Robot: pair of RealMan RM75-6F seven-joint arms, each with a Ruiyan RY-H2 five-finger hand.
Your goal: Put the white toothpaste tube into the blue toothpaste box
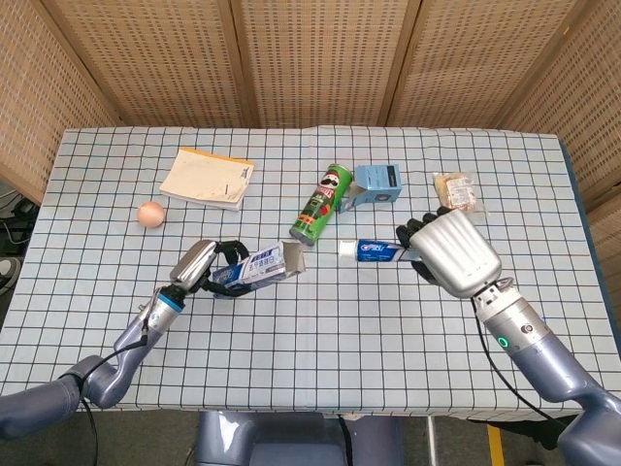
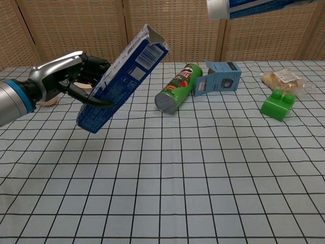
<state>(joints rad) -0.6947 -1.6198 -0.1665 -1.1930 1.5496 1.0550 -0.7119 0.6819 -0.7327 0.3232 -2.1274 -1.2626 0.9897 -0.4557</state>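
My left hand (image 1: 202, 268) (image 2: 68, 77) grips the blue toothpaste box (image 1: 260, 268) (image 2: 122, 79) and holds it above the table, tilted with its open flap end up and toward the right. My right hand (image 1: 448, 250) holds the white toothpaste tube (image 1: 374, 250) (image 2: 254, 6) in the air, lying level with its cap pointing left at the box's open end. A short gap separates cap and flap. In the chest view only the tube shows along the top edge; the right hand itself is out of that frame.
A green chips can (image 1: 321, 204) (image 2: 177, 87) lies behind the gap, with a light blue carton (image 1: 376, 183) (image 2: 221, 77) beside it. A green block (image 2: 277, 104), a snack bag (image 1: 455, 192), a notebook (image 1: 207, 178) and an egg (image 1: 149, 215) lie on the checked tablecloth (image 1: 320, 320).
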